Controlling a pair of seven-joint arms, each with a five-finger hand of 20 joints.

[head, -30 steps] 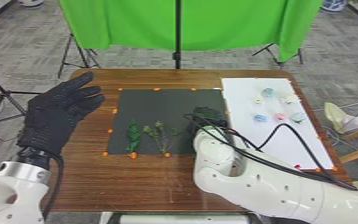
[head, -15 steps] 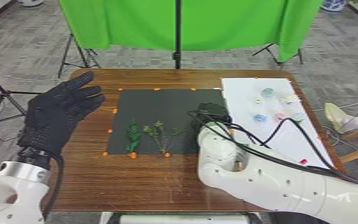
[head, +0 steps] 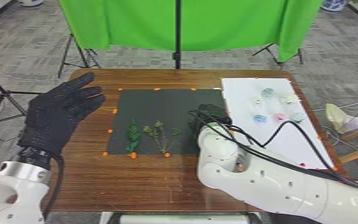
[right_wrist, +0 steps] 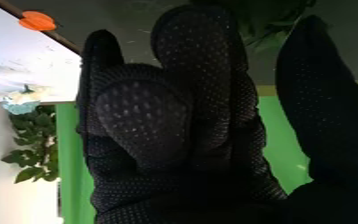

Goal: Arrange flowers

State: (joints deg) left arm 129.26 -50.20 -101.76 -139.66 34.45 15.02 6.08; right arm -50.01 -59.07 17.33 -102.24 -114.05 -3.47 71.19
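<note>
In the head view, my right hand is over the right edge of the dark mat. In the right wrist view, my right hand has mostly extended fingers, one bent, with the thumb apart from them. Dark green leaves lie beyond the gap; no grip on them is visible. Green stems and a leafy sprig lie on the mat, left of that hand. Small blue, pink and pale flowers rest on the white sheet. My left hand is open, left of the mat.
Orange markers line the mat and sheet on the brown table. Cables from the right arm hang over the white sheet. A green curtain stands behind the table.
My right hand and forearm have shifted slightly to the right from their place a second ago, with little movement over the last half second. The left hand has stayed still.
</note>
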